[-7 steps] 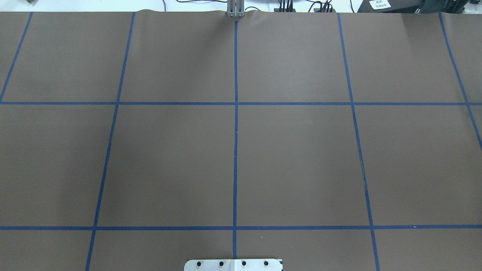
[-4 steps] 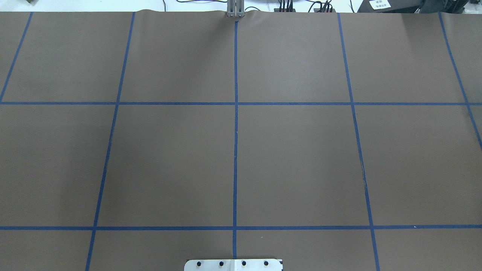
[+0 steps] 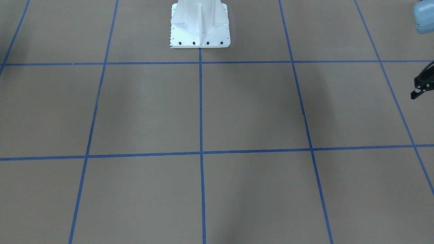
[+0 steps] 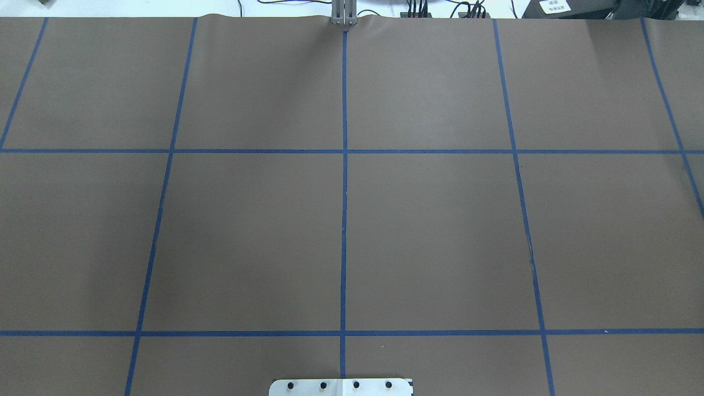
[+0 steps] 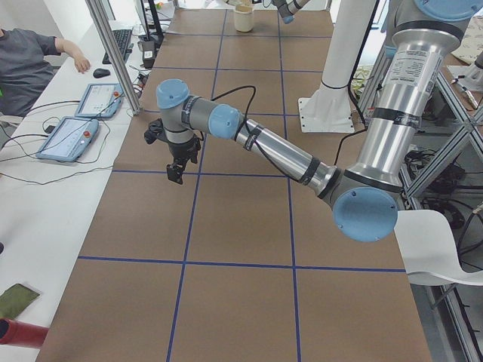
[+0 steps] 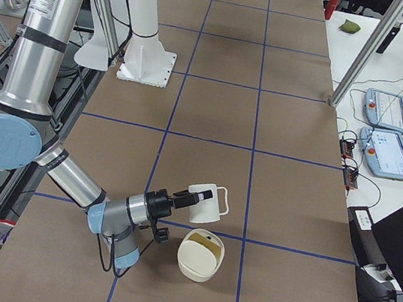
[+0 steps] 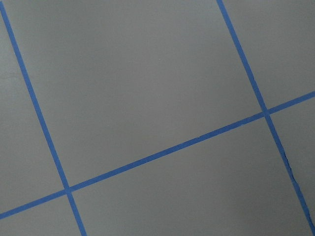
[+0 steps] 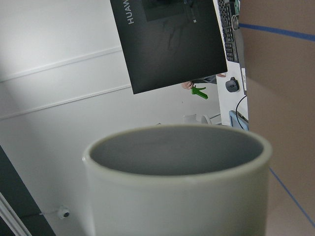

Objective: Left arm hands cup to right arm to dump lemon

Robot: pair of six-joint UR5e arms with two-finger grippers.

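Note:
The cup (image 6: 205,201), a white mug with a loop handle, hangs tipped on its side at the tip of my right gripper (image 6: 179,198), above the table's right end. In the right wrist view its rim (image 8: 177,147) fills the frame and the visible inside looks empty. No fingers show there, so I cannot tell the grip. A cream bowl (image 6: 201,256) lies below the cup, yellowish inside; I cannot tell if that is the lemon. My left gripper (image 5: 175,172) hangs over the table's left end, with nothing seen in it, also at the front-facing view's edge (image 3: 419,88). I cannot tell its state.
The white robot pedestal (image 3: 200,23) stands at the table's near middle edge (image 4: 341,386). Brown table cover with blue tape grid (image 4: 344,151). Teach pendants (image 6: 384,148) and metal posts (image 6: 368,51) flank the far side. An operator (image 5: 30,53) sits at the far side, toward the right end.

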